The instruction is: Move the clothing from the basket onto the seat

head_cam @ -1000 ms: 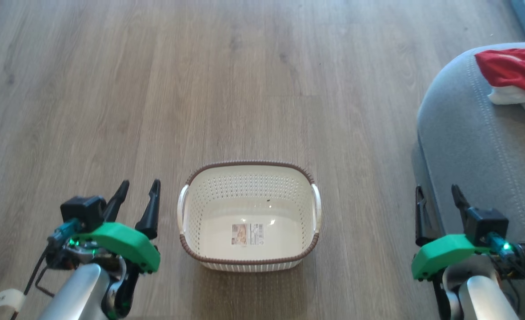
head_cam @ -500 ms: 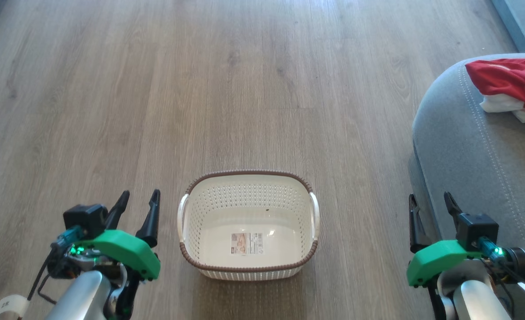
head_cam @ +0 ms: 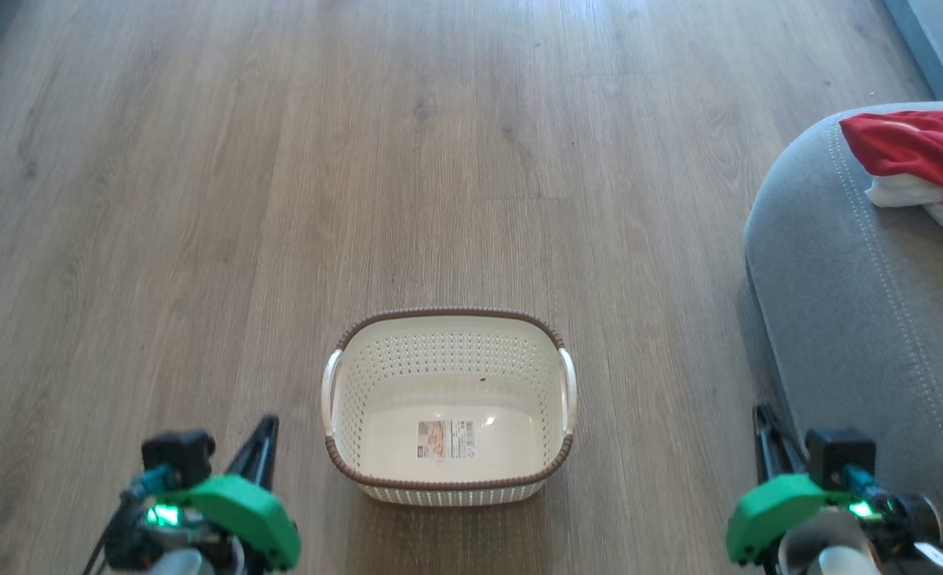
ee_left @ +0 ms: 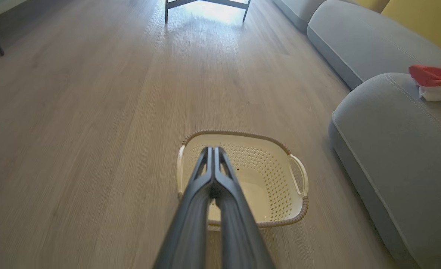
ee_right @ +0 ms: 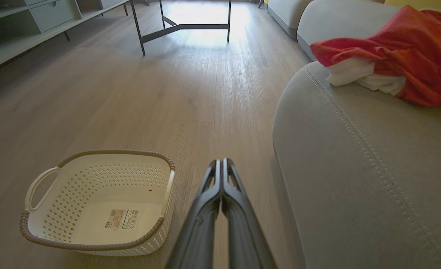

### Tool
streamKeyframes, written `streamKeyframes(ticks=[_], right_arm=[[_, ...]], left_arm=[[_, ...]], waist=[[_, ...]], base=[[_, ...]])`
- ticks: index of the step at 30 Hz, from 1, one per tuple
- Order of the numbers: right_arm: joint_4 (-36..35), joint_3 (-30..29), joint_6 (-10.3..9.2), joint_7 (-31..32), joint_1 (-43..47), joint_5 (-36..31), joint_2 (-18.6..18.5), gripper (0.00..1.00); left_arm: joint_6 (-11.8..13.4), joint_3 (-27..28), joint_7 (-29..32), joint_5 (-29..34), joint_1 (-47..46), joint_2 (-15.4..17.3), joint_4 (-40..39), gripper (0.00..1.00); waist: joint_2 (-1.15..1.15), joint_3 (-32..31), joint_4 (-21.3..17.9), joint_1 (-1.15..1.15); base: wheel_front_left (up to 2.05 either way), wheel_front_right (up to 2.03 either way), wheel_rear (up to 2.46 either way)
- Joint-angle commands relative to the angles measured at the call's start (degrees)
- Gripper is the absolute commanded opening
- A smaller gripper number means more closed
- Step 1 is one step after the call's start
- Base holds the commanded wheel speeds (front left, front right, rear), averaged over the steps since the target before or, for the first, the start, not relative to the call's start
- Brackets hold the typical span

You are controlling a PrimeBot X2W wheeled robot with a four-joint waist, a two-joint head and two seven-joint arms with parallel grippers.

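1. Your left claw (ee_left: 213, 151) is clenched, its two fingers pressed together with nothing between them; your right claw (ee_right: 222, 162) is clenched the same way and just as empty.
2. The clothing (ee_right: 403, 52) lies bunched on the seat (ee_right: 354, 168) near its rounded corner, red with a white fold showing beneath. The basket (head_cam: 447, 351) sits on the floor (head_cam: 200, 200) between your two arms and holds nothing but its label sticker (head_cam: 445, 439).
3. Judged from that, the move looks complete, and the step in hand is parking the arms. Do it cleanly: hold the left claw beside the basket's left handle without touching it, and the right claw just beside the seat's side without brushing the upholstery.
4. The garment's far part is cut off in the head view, so I cannot tell whether any of it hangs over the seat's edge; check that.
5. The floor is flat wood planking. Beyond stand a dark-legged table frame (ee_right: 183, 26), a low shelf unit (ee_right: 37, 22) and a second cushion (ee_left: 354, 41).
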Motion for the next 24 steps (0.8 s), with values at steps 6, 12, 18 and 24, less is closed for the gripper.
streamKeyframes(ticks=[6,12,18,24], right_arm=[[-1.5,-0.7,0.02,1.3,-1.1,5.2,-0.2,0.00],[-2.1,-1.0,0.04,2.2,-1.1,9.3,-0.2,0.00],[-2.6,-1.3,0.06,3.2,-1.2,13.5,-0.2,0.00],[-3.0,-1.7,0.08,4.2,-1.2,17.6,-0.2,0.00]], left_arm=[[-0.4,2.2,1.3,-3.4,-1.2,-0.3,-1.8,0.00],[-0.7,3.7,2.2,-6.1,-0.9,-0.9,-2.5,0.00],[-1.0,5.3,3.2,-8.8,-0.7,-1.5,-3.3,0.00],[-1.3,6.8,4.2,-11.5,-0.5,-2.0,-4.0,0.00]], waist=[[0.00,0.0,-0.1,0.00],[0.00,0.0,-0.1,0.00],[0.00,0.0,-0.2,0.00],[0.00,0.1,-0.2,0.00]], base=[[0.00,0.00,0.00],[0.00,0.00,0.00],[0.00,0.00,0.00],[0.00,0.00,0.00]])
